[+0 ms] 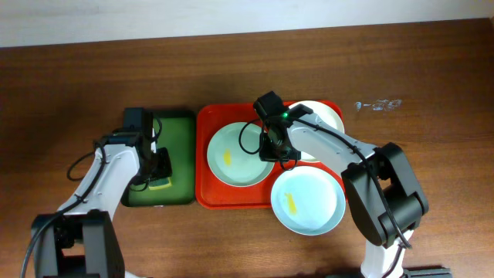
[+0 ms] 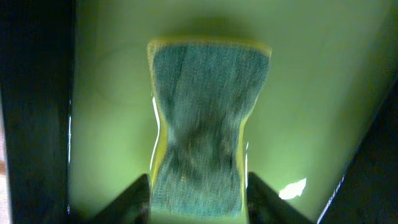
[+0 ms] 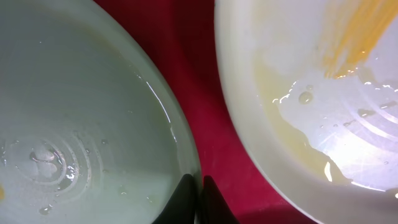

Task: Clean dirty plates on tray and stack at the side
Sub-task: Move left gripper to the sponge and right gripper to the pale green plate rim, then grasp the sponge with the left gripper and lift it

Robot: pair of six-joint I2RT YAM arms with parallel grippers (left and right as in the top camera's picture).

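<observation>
The red tray (image 1: 202, 166) holds a pale blue-green plate (image 1: 231, 158) with a yellow smear on its left side. A cream-white plate (image 1: 328, 116) sits at the tray's back right. A second pale blue-green plate (image 1: 312, 202), also smeared, lies at the front right, overhanging the tray's edge. My right gripper (image 1: 278, 152) is shut on the right rim of the left plate. In the right wrist view its jaws (image 3: 199, 199) pinch that plate's rim (image 3: 74, 124), with red tray (image 3: 193, 68) and the cream-white plate (image 3: 292, 106) beside it. My left gripper (image 1: 159, 176) (image 2: 199, 202) is closing on the sponge (image 2: 202, 118).
The dark green tray (image 1: 179, 135) lies left of the red tray, and the sponge rests in it (image 2: 317, 93). A small clear wrapper (image 1: 378, 104) lies on the wooden table (image 1: 448, 154) at the back right.
</observation>
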